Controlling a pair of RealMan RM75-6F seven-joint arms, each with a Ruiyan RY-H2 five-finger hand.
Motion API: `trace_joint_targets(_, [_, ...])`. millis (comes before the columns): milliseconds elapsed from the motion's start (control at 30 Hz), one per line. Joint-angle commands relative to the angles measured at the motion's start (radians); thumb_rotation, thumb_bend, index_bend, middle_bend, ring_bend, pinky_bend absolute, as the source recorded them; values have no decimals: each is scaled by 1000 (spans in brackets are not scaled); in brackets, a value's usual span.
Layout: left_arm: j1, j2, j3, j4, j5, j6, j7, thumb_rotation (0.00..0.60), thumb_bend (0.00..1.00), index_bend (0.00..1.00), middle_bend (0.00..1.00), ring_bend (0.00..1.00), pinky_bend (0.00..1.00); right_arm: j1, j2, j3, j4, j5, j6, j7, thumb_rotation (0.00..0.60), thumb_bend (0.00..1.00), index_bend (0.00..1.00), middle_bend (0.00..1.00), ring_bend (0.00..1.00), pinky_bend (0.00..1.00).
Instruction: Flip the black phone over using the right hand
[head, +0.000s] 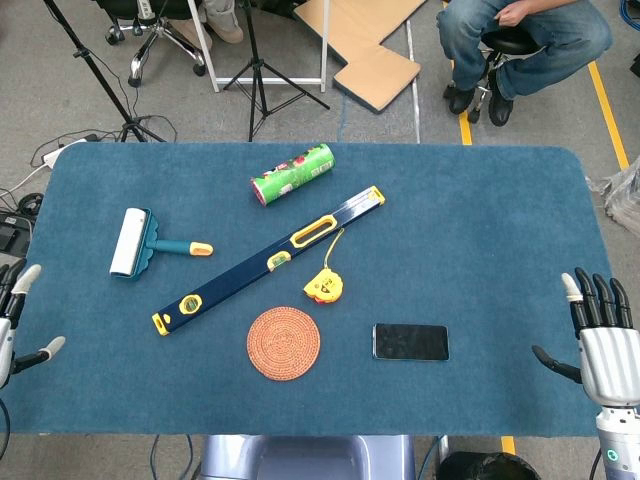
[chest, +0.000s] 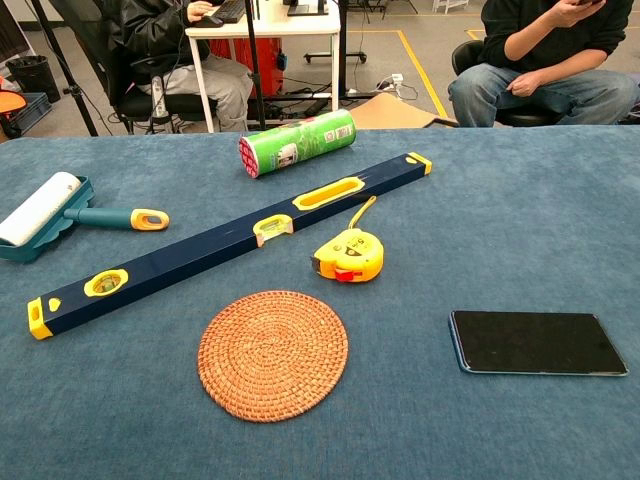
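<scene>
The black phone lies flat on the blue table, dark glossy face up, right of the woven coaster. My right hand hovers at the table's right edge, well to the right of the phone, fingers spread and holding nothing. At the left edge my left hand is partly visible, also with fingers apart and nothing in it. Neither hand shows in the chest view.
A round woven coaster, yellow tape measure, long blue spirit level, lint roller and green cylindrical can lie left of and behind the phone. People sit beyond the table's far edge.
</scene>
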Motion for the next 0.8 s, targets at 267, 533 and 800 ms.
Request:
trace_joint_targets(267, [-2, 15, 9, -18, -23, -37, 34, 600, 0, 0, 0, 0, 0, 14, 29, -27, -80, 46, -102, -55, 600, 0, 2, 0, 0, 0])
trace_joint_targets(533, [-12, 3, 0, -18, -44, -58, 71, 600, 0, 0, 0, 0, 0, 182, 23, -43, -154, -3, -376, -224, 600, 0, 77, 1, 0, 0])
trace_joint_targets(800, [-28, -1, -21, -17, -110, -105, 99, 600, 0, 0, 0, 0, 0, 419, -108, 17, -205, 134, -705, -538, 600, 0, 124, 117, 0, 0])
